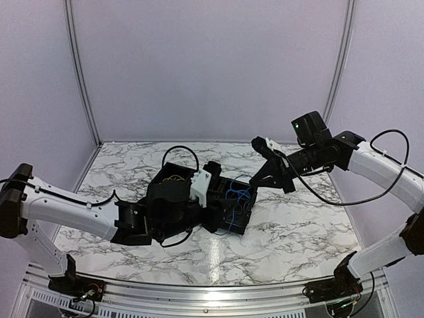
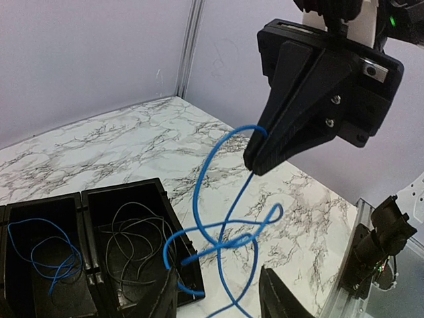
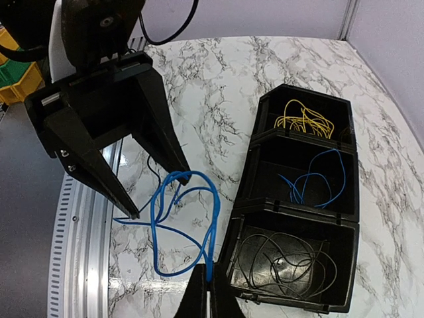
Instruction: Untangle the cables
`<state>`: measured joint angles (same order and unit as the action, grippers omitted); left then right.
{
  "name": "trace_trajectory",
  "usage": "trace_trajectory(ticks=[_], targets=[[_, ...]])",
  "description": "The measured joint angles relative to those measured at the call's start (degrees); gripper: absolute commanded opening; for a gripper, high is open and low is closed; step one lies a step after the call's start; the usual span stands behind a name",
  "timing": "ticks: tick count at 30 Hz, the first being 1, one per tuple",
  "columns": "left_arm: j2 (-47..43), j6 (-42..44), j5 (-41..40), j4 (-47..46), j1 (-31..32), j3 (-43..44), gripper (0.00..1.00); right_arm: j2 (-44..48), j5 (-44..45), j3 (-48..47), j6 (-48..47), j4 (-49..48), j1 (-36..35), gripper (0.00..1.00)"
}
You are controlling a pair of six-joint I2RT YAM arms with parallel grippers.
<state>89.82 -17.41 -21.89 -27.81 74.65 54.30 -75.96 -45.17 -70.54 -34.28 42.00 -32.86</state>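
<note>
1. The left arm [image 1: 66,207] and right arm [image 1: 387,173] have smooth, rounded white link shells joined by black joints.
2. Each arm stands on a black base block [image 1: 73,285].
3. A thick black cable [image 1: 391,132] runs in a loose loop along the right arm, and a second black loop [image 1: 179,149] rises over the left wrist.
4. The left gripper [image 3: 158,192] has 2 matte black wedge fingers tapering to narrow tips, with 2 silver screws [image 3: 66,154] in its side.
5. The right gripper [image 2: 257,162] has the same black wedge build, with 2 side screws [image 2: 336,99].
6. The right wrist's boxy black camera housing [image 1: 311,126] shows 1 green light [image 1: 298,123].

top: high, from near side, looking down | 2 wrists: close, facing each other | shared: tray [image 3: 305,211], blue cable [image 2: 228,243]
</note>
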Motion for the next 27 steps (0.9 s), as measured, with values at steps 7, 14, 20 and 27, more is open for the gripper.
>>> trace_trajectory(ticks=[7,14,20,27], targets=[[4.52,-0.2,5.27,0.2,-2.89,5.11,0.37,0.0,-0.22,0.07,0.02,-0.02,0.0,0.0],[6.78,-0.52,8.9,0.26,-3.48,7.23,0.11,0.0,-0.39,0.72,0.15,-0.39,0.0,0.0],[3.89,-2.51,9.38,-0.15,-3.5,1.99,0.0,-0.02,-2.69,0.44,2.03,-1.01,3.1,0.0],[-9.51,-7.54,5.95,0.22,-3.08,-16.13,0.0,-0.11,-5.14,-0.46,6.05,-4.31,10.32,0.0]])
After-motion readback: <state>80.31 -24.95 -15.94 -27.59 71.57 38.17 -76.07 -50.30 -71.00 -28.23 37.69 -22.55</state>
